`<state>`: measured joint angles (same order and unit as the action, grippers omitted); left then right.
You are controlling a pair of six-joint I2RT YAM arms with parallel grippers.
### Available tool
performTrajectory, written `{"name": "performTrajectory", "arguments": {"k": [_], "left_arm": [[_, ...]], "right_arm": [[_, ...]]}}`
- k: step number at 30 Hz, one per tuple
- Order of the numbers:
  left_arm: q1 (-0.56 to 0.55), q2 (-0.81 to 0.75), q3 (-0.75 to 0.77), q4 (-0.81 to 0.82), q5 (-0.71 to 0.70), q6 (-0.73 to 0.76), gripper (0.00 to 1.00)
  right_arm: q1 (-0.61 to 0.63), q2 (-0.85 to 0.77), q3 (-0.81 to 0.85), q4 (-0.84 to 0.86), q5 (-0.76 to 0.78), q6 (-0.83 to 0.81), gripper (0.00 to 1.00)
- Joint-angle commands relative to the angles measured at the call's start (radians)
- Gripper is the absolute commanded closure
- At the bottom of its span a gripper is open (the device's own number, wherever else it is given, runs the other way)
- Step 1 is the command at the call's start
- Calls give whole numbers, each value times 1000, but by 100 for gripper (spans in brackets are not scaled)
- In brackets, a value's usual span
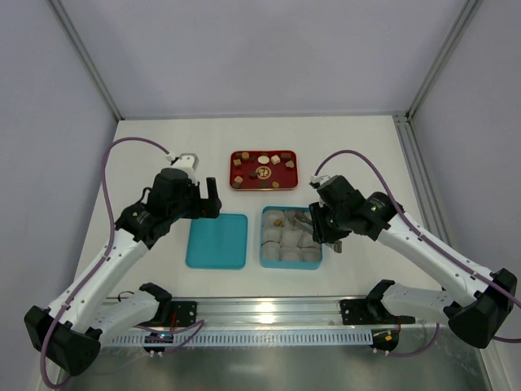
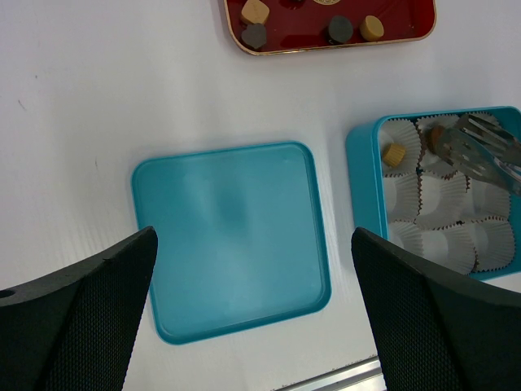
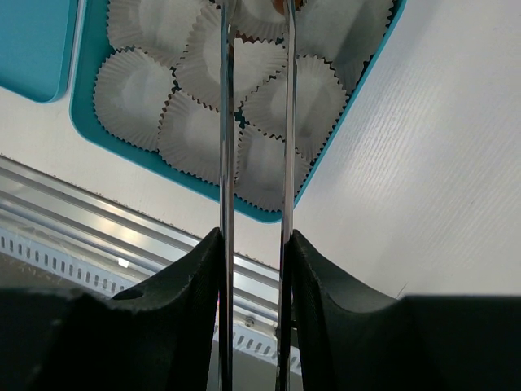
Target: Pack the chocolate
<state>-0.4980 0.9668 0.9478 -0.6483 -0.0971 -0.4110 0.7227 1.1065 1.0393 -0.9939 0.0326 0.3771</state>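
Observation:
Several small brown and tan pieces of chocolate lie on the red tray. A tan chocolate sits in a white paper cup in the teal box, with a brown one beside it. My right gripper is shut on metal tongs whose arms reach over the cups, slightly apart. The tong tips run off the top of the right wrist view. My left gripper hangs wide open above the teal lid, holding nothing.
The lid lies flat to the left of the box. The red tray is behind both. An aluminium rail runs along the table's near edge, close to the box.

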Motion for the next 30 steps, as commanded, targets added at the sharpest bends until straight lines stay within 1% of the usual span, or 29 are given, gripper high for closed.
{"name": "performTrajectory", "arguments": {"k": [1,8,11,14,15,18,19,20,21,22,24,26,30], "left_arm": [[-2,1,39,6,-9,9,0],[-2,-2,37,6,-7,9,0],[-2,1,40,7,-4,9,0],[-2,1,37,6,-3,9,0],[-2,0,37,6,-4,9,0],[-2,-7,36,7,-4,9,0],[-2,-7,37,6,-4,9,0],[-2,-8,36,7,-6,9,0],[-2,-8,39,7,-4,8,0],[-2,-8,39,7,-3,8,0],[-2,-10,39,7,-3,9,0],[-2,-11,39,6,-6,9,0],[-2,-13,39,7,-6,9,0]], "right_arm": [[6,-23,67,-20,16,-1,60],[6,-19,201,-43,-10,-20,61],[4,42,280,-29,26,-49,61],[-3,150,353,23,35,-76,61],[-11,208,390,35,30,-98,61],[-40,298,468,81,6,-136,61],[-45,361,488,106,-5,-144,61],[-46,387,507,118,-14,-155,60],[-52,423,552,127,-11,-171,60],[-55,485,579,124,-7,-181,60],[-63,553,655,112,0,-193,60],[-69,629,692,106,-7,-199,57],[-71,716,766,107,-10,-207,57]]}}
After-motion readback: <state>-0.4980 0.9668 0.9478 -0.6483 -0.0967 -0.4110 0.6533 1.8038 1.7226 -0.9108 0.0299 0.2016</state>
